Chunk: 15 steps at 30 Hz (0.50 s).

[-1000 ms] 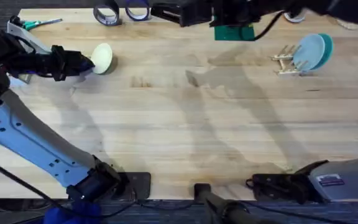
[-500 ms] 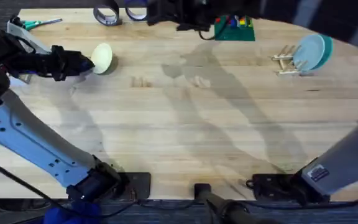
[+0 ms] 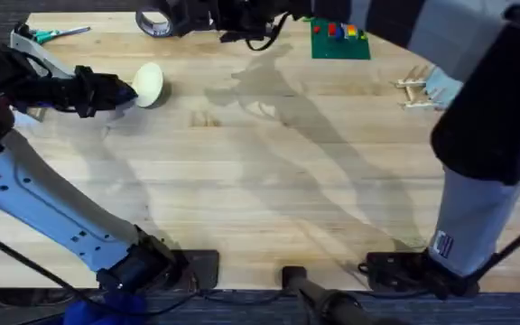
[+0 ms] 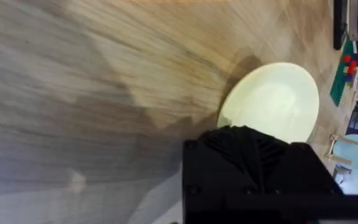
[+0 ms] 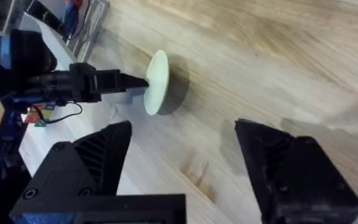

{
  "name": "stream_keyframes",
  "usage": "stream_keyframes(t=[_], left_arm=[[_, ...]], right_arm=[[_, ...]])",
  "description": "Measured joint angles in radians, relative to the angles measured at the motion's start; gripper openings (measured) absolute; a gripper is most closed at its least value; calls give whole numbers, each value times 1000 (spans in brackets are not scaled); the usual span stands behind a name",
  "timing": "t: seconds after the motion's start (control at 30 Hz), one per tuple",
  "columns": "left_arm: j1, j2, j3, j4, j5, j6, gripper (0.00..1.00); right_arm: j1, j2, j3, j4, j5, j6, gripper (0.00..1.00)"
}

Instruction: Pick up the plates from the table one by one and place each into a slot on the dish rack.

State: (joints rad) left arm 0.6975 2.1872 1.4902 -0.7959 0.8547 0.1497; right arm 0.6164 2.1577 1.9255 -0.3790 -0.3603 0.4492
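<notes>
The left arm (image 3: 34, 203) has pale blue-grey link shells with black joints and a black gripper (image 3: 123, 90). The right arm (image 3: 477, 171) has a grey link bearing a small white label at 5 o'clock overhead, a black upper segment, and thin black cables. The right gripper's fingers (image 5: 291, 174) are chunky black blocks.

Green baseplate (image 3: 340, 41), tape roll (image 3: 155, 23)

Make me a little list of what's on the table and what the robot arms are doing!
cream-yellow plate: tilted up on its edge, far left of the table
left gripper: shut on the cream-yellow plate's rim
right gripper: open, holding nothing, facing the cream-yellow plate
light blue plate: standing in the dish rack
green brick baseplate: far edge, coloured bricks on it
tape roll: far edge
</notes>
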Motion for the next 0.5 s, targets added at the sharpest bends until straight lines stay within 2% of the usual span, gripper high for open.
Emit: stream_keyframes(t=[0.5], left_arm=[[0,0,0,0,0,-1,40]], right_arm=[[63,107,36,54,0,63,995]])
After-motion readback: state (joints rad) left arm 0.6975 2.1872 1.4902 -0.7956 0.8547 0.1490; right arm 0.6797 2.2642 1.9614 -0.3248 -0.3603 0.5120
